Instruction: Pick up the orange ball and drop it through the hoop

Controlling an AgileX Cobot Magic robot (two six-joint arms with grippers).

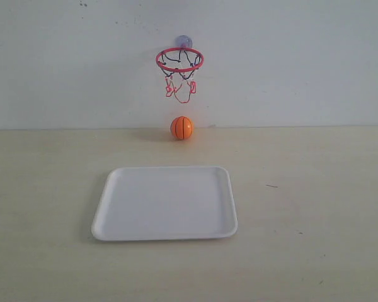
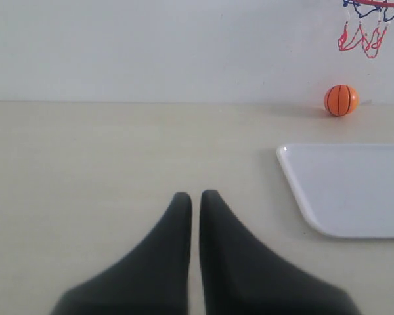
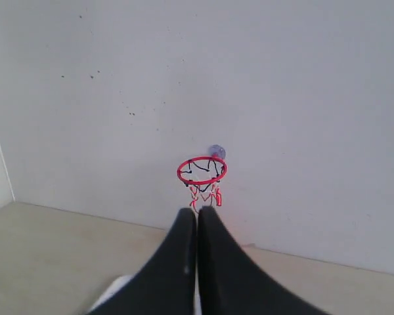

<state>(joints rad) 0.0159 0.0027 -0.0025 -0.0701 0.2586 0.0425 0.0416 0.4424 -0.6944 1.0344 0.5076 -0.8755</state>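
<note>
The orange ball [image 1: 181, 128] rests on the table against the back wall, directly under the hoop [image 1: 179, 60], whose red rim and string net hang from a purplish suction cup on the wall. Neither arm shows in the exterior view. In the left wrist view the ball [image 2: 341, 100] lies far off beside the net [image 2: 363, 36], and my left gripper [image 2: 195, 195] is shut and empty above bare table. My right gripper [image 3: 197, 210] is also shut on nothing, pointing toward the hoop [image 3: 202, 170]; its black fingers hide the ball.
A white tray [image 1: 166, 202] lies flat in the middle of the table, in front of the ball; its corner shows as the tray [image 2: 354, 190] in the left wrist view. The white wall stands just behind the ball and hoop.
</note>
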